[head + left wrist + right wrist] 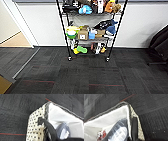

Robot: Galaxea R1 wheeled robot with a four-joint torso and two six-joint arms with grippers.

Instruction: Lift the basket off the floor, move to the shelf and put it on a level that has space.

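Observation:
The shelf (67,37), a black wire rack on casters, stands against the white wall straight ahead across the floor (87,75) of dark carpet. The tiers I see are crowded with toys and boxes (83,35). The rack runs past the picture's upper edge, so a level with room is hidden. The basket (35,129) is cream wicker with a dark braided rim (115,106) and white lining. It shows close up in both wrist views, carpet behind it. A dark loop handle (46,124) sits at one end. Plastic-wrapped packets (119,132) lie inside.
A doorway with light tan flooring (15,41) opens at the left, past a white door frame (22,25). A dark seat or bag (160,42) stands at the right by the wall. A yellowish object (3,85) sits at the lower left corner.

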